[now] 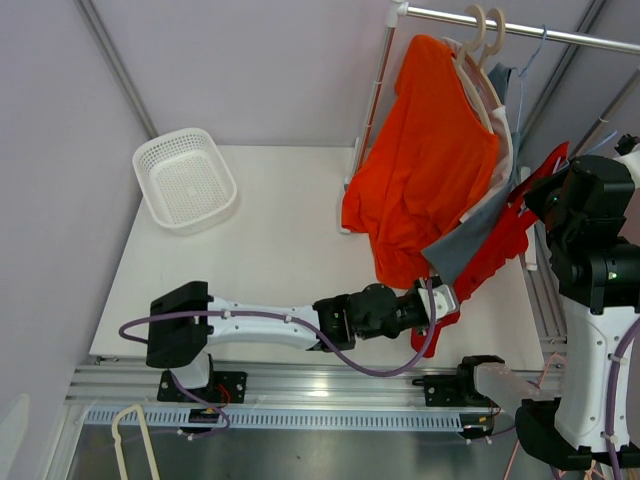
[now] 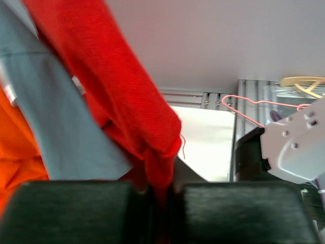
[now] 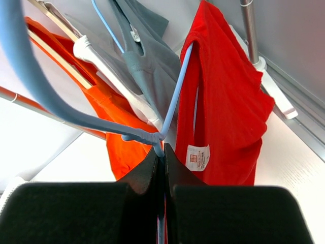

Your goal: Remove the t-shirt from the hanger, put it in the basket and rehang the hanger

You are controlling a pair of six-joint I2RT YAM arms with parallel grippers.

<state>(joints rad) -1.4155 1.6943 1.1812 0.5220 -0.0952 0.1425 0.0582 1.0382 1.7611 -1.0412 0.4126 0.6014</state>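
Your L gripper (image 2: 160, 189) is pinched tight on the red t-shirt (image 2: 117, 91). Both pads are pressed together w/ red cloth squeezed btwn them and no gap showing. Your R gripper (image 3: 163, 160) is closed too, fingers clamped on the thin blue hanger (image 3: 176, 91) right at its twisted neck. The red t-shirt is on that hanger, one shoulder draped over the wire, label visible inside the collar. From the top cam it runs diagonally from the R gripper down to the L gripper, over the R side of the table (image 1: 280, 250). It's just beside the grey shirt (image 1: 468, 238) and the orange shirt (image 1: 430, 150), which hang from the rail (image 1: 520, 28).
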